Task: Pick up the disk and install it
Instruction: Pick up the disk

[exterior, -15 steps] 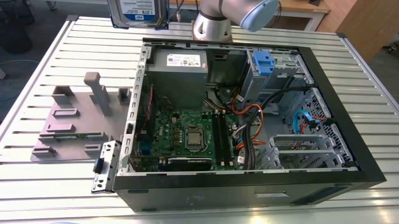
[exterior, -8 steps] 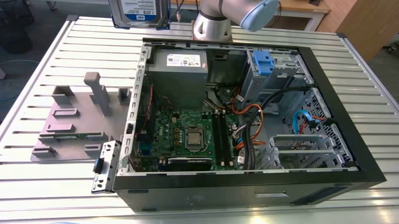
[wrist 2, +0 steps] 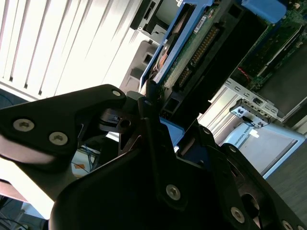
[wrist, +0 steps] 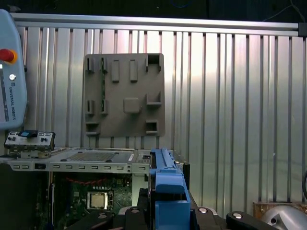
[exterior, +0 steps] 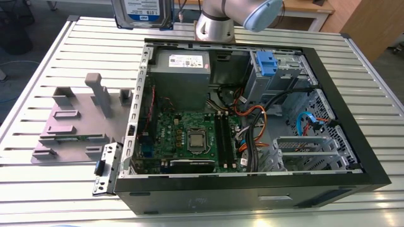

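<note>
The disk (exterior: 144,12), a silver drive with a blue-and-white label and blue rails, hangs high above the back of the table, beyond the open computer case (exterior: 328,94). In the second wrist view my gripper (wrist 2: 152,103) is shut on the disk (wrist 2: 192,52), whose green circuit board and blue rail show between the black fingers (wrist 2: 144,124). The first wrist view looks along the disk's blue rail (wrist: 165,182), edge-on above the case. The arm's base (exterior: 218,23) stands behind the case.
Inside the case lie a motherboard (exterior: 189,137), a grey power-supply box (exterior: 181,71), a drive cage with a blue latch (exterior: 268,64) and a metal bay (exterior: 303,151). A grey fixture plate (exterior: 75,123) sits on the slatted table at the exterior view's left.
</note>
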